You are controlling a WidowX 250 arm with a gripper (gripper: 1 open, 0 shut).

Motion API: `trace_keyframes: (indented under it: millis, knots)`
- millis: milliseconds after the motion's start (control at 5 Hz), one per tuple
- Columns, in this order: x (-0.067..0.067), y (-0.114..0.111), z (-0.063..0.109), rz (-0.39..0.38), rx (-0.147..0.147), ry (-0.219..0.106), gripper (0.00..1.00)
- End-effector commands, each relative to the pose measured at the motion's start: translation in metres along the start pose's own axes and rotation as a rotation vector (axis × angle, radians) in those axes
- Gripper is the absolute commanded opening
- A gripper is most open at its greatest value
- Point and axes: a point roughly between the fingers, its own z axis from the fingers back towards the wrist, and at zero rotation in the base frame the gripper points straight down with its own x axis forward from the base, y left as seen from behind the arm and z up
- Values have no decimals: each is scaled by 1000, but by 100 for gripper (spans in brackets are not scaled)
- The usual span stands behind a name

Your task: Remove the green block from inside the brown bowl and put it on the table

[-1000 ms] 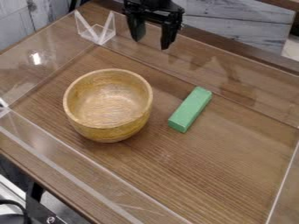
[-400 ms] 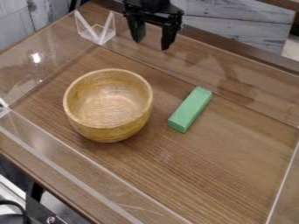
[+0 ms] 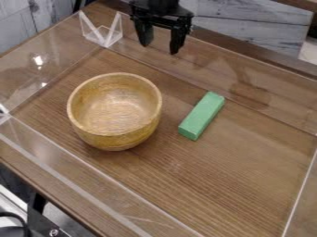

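Note:
The green block point(image 3: 202, 116) lies flat on the table point(image 3: 235, 176), just right of the brown bowl point(image 3: 114, 110). That wooden bowl stands upright at left of centre and its inside shows nothing in it. My black gripper point(image 3: 161, 39) hangs at the top of the view, behind both objects and well apart from them, pointing down. Its two fingers are spread open with nothing between them.
Clear acrylic walls point(image 3: 74, 190) run along the table's edges, with a folded clear piece point(image 3: 102, 30) at the back left next to the gripper. A marbled wall runs behind the table at the upper right.

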Motion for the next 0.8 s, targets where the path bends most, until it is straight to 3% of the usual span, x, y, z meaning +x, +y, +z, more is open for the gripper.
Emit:
trace_keyframes:
  millis: [0, 600]
  knots:
    - [16, 1, 22, 16, 2, -91, 100]
    - [10, -4, 17, 36, -23, -121, 100]
